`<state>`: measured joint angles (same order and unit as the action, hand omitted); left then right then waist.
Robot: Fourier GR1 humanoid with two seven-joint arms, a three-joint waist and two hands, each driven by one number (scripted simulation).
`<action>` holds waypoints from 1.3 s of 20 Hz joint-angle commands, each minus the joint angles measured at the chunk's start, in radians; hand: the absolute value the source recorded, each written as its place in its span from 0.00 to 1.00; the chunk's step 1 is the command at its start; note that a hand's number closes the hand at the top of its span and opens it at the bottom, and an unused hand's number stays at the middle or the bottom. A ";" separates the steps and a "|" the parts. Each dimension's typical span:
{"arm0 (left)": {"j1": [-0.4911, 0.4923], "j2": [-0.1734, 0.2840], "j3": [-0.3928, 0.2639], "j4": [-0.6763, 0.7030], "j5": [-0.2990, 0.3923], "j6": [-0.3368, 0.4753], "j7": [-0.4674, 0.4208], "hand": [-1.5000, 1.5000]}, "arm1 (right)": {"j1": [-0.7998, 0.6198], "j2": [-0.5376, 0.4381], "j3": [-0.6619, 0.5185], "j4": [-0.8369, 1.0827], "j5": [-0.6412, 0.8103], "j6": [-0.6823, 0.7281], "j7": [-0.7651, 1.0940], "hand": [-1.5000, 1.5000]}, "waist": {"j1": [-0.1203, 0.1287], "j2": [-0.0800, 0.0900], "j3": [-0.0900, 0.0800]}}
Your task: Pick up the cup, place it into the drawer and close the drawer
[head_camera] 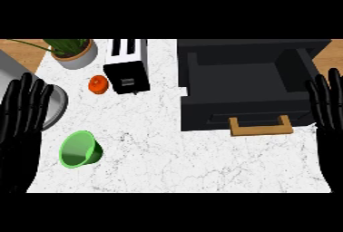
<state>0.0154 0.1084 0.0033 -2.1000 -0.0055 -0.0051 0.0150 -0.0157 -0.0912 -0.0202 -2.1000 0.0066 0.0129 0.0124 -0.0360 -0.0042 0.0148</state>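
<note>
The left hand [23, 122] stood at the view's left edge with its glossy black fingers straight, slightly spread and holding nothing; its lower part was cut off by the edge, and it covered part of a curved grey metal rim [59, 106] whose full shape could not be made out. The right hand [328, 108] rested likewise at the right edge, fingers straight and apart, partly out of view. The cup [80, 148], a smooth green one lying tilted with its mouth showing, sat on the white marbled counter [201, 163] just beside the left hand, well apart from the drawer [248, 90]. That dark, boxy drawer stood open, with a wooden handle [261, 127] at its front. A black-and-white toaster [126, 68], a small orange fruit [98, 84] and a potted plant [72, 52], its leaves cropped at the top, stood behind.
</note>
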 commanded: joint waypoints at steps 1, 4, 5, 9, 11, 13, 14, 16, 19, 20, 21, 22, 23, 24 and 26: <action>-0.019 -0.031 -0.017 0.002 -0.098 0.074 0.023 0.00 | 0.037 0.013 0.003 -0.004 0.011 -0.001 -0.035 0.00 | 0.032 0.004 -0.014; -0.048 -0.084 0.070 0.021 -0.269 0.283 0.049 0.00 | 0.026 0.003 0.019 0.005 -0.030 0.036 -0.022 0.00 | 0.033 0.005 -0.012; -0.017 -0.105 0.056 0.013 -0.319 0.359 0.022 0.00 | -0.004 0.016 0.025 0.023 0.001 0.007 -0.009 0.00 | 0.046 0.006 -0.013; -0.050 -0.107 -0.018 0.090 -0.234 0.658 0.063 0.00 | -0.040 0.025 0.058 0.052 -0.086 0.051 0.070 0.00 | 0.032 0.008 -0.015; -0.082 -0.108 -0.034 0.149 -0.253 0.712 0.059 0.00 | 0.008 0.009 0.047 0.033 -0.118 0.084 0.064 0.00 | 0.027 0.006 -0.015; -0.062 -0.108 -0.105 0.163 -0.265 0.785 0.022 0.00 | -0.029 0.009 0.026 0.002 -0.129 0.061 0.118 0.00 | 0.031 0.004 -0.015; -0.112 -0.108 -0.092 0.134 -0.300 0.779 0.105 0.00 | -0.019 0.015 0.034 0.007 -0.110 0.057 0.111 0.00 | 0.033 0.004 -0.015; -0.024 -0.108 -0.166 0.150 -0.267 0.836 0.007 0.00 | -0.011 0.038 0.047 0.067 -0.084 0.060 0.027 0.00 | 0.036 0.004 -0.015; -0.111 -0.108 -0.170 0.185 -0.314 0.851 0.074 0.00 | -0.030 0.000 -0.002 0.016 -0.143 0.087 0.104 0.00 | 0.034 0.004 -0.015; -0.159 -0.108 -0.128 0.237 -0.278 0.844 0.054 0.00 | -0.088 0.026 0.025 0.074 -0.106 0.052 0.104 0.00 | 0.035 0.004 -0.015; -0.101 -0.108 -0.212 0.192 -0.336 0.903 0.085 0.00 | 0.022 0.034 0.064 -0.023 -0.086 0.068 0.090 0.00 | 0.033 0.003 -0.015; -0.136 -0.108 -0.136 0.260 -0.253 0.867 0.029 0.00 | -0.026 0.037 0.041 0.071 -0.091 0.063 0.067 0.00 | 0.034 0.004 -0.015; -0.122 -0.108 -0.151 0.194 -0.333 0.871 0.095 0.00 | -0.064 0.023 0.028 0.069 -0.105 0.071 0.097 0.00 | 0.036 0.004 -0.015; -0.169 -0.108 -0.121 0.214 -0.332 0.846 0.129 0.00 | -0.052 0.017 -0.003 0.077 -0.128 0.084 0.064 0.00 | 0.035 0.004 -0.015; -0.103 -0.108 -0.113 0.216 -0.255 0.827 0.038 0.00 | 0.018 0.061 0.062 0.059 -0.084 0.062 0.043 0.00 | 0.035 0.004 -0.015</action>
<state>-0.0980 0.0006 -0.1327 -1.9029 -0.2999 0.8396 0.0912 -0.0589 -0.0579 0.0135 -2.0313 -0.0952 0.0786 0.0856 -0.0006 -0.0002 0.0000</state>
